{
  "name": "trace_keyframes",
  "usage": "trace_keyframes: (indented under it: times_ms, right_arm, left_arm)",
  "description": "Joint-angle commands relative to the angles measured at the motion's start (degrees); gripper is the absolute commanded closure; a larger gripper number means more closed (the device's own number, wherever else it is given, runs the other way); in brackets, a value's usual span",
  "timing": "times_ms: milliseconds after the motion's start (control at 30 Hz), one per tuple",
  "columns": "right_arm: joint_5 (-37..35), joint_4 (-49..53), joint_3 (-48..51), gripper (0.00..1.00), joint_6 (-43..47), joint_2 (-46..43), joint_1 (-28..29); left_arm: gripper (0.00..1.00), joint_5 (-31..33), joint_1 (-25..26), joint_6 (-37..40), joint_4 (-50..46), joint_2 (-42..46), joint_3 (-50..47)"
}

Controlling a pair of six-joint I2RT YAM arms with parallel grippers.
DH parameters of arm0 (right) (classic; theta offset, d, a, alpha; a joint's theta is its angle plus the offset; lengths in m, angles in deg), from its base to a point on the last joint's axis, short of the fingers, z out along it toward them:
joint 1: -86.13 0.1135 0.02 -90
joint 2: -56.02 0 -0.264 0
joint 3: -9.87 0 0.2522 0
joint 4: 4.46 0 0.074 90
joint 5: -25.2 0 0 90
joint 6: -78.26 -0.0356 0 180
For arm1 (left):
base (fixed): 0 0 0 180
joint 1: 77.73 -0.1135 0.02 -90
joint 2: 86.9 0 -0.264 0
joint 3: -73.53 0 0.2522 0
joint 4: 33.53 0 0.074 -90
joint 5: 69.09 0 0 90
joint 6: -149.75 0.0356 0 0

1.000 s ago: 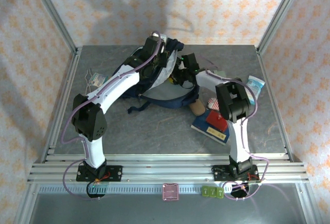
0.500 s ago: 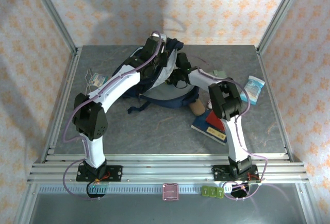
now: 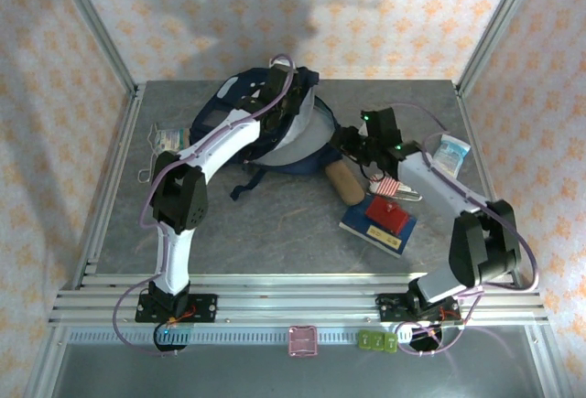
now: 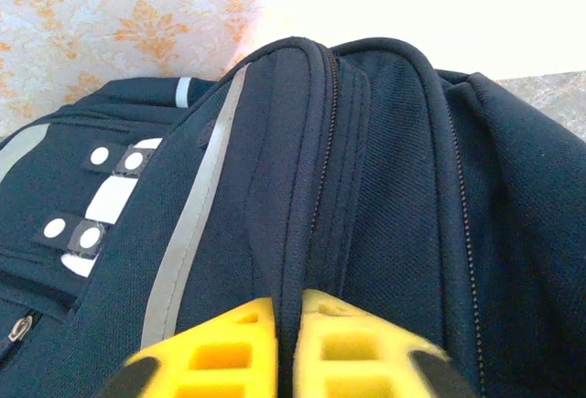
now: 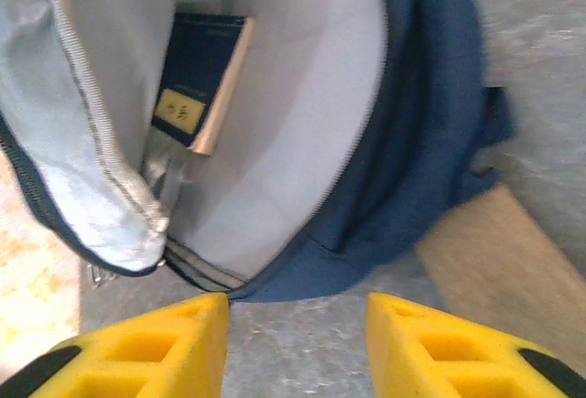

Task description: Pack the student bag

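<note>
— Pinching what, the left gripper (image 4: 288,311)?
— A zip ridge of the student bag (image 4: 385,169), fingers nearly together. It lies at the far middle of the table (image 3: 275,224).
— And the right gripper (image 5: 298,311)?
— Fingers apart, empty, facing the bag's open mouth, with a blue book (image 5: 197,78) inside.

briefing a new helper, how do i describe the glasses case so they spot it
Find the big navy student bag at the back of the table. Just off its near right edge lies the glasses case. It is the only plain brown oval, beside a flat blue book.
</note>
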Motion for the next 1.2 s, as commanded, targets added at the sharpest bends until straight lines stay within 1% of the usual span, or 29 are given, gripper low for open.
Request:
trace_keyframes:
  times_ms: [0,33,100,167,300,467,567,667,800,900,1067,1167]
  right_arm:
    - [-6.3,4.8,3.8,0.57,1.9,-2.6,0.0]
    - [-6.9,5.5,4.7,0.57,2.0,-3.3,-0.1]
    - [-8.1,6.2,6.5,0.57,1.9,-4.7,-0.1]
    - [-8.7,6.6,8.0,0.56,1.5,-6.0,-0.2]
    - [-8.7,8.4,10.3,0.56,1.0,-9.0,-0.3]
    - [-7.7,11.1,15.1,0.56,0.1,-12.4,0.0]
    - [-7.0,11.4,19.0,0.56,-0.9,-14.3,1.1]
    - [-7.2,11.1,22.5,0.56,-2.1,-15.1,2.9]
    - [-6.8,8.3,26.2,0.56,-3.7,-14.9,3.8]
    - [-8.7,7.7,26.9,0.56,-4.0,-12.7,3.7]
    - [-13.6,8.6,26.2,0.55,-4.6,-10.4,1.7]
    - [-19.1,9.8,25.5,0.54,-5.3,-10.6,-0.5]
  left_arm:
    - [0.74,-0.8,1.8,-1.8,3.5,2.4,-1.3]
    - [0.67,-1.5,2.4,-2.3,3.9,3.2,-2.7]
    - [0.58,-3.2,3.4,-3.4,5.1,5.1,-5.9]
    - [0.53,-4.9,4.1,-4.7,6.4,7.4,-9.5]
    - [0.51,-10.0,5.4,-7.5,9.2,13.5,-18.0]
    - [0.49,-21.9,7.0,-11.9,15.5,19.3,-31.6]
    - [0.49,-27.0,8.9,-14.9,19.9,21.2,-39.5]
    - [0.49,-31.2,10.9,-17.1,22.3,20.8,-44.3]
    - [0.50,-30.6,14.5,-16.6,22.4,19.0,-46.9]
    - [0.50,-29.9,16.3,-15.7,20.5,17.3,-46.2]
    - [0.50,-30.4,18.2,-15.0,19.8,15.8,-45.7]
    - [0.50,-30.5,19.0,-14.9,19.5,15.2,-46.1]
